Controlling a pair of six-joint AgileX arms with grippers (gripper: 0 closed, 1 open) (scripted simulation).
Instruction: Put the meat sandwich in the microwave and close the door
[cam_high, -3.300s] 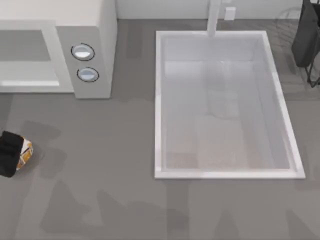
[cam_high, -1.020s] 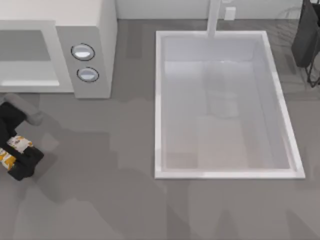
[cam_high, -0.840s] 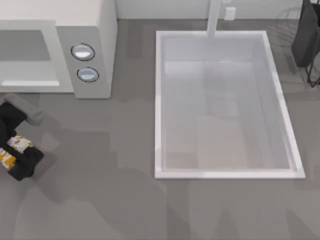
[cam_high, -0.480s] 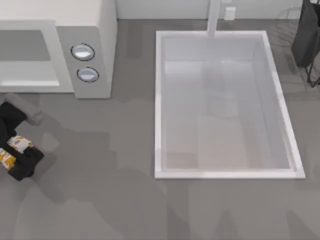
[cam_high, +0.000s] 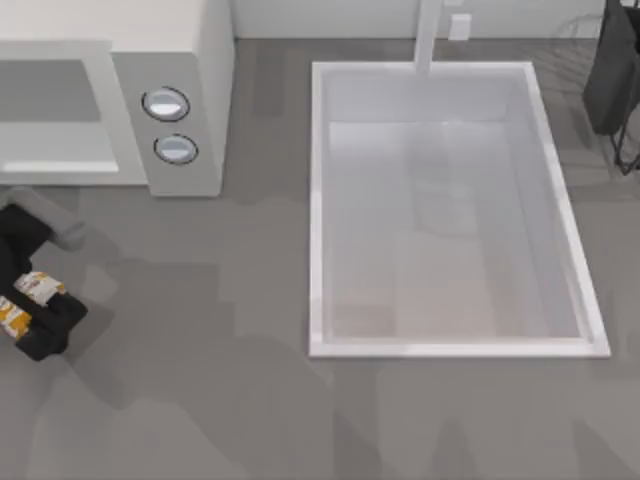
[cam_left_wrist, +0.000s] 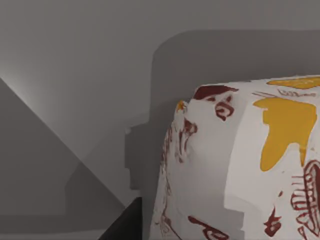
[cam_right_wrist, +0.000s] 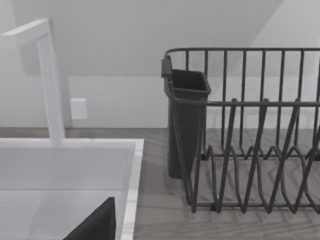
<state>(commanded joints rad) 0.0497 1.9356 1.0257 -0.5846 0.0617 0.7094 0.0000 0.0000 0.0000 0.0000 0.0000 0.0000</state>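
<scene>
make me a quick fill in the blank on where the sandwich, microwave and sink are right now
1. The meat sandwich is held by the ____ gripper.
2. The microwave has ____ round knobs on its side panel.
3. In the top view, the sink lies to the ____ of the microwave.

Missing words: left; two; right

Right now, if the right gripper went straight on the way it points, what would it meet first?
Probably the dish rack and its dark cup, which stand ahead beside the sink. The right gripper hangs over the table's far right; depth is unclear.
</scene>
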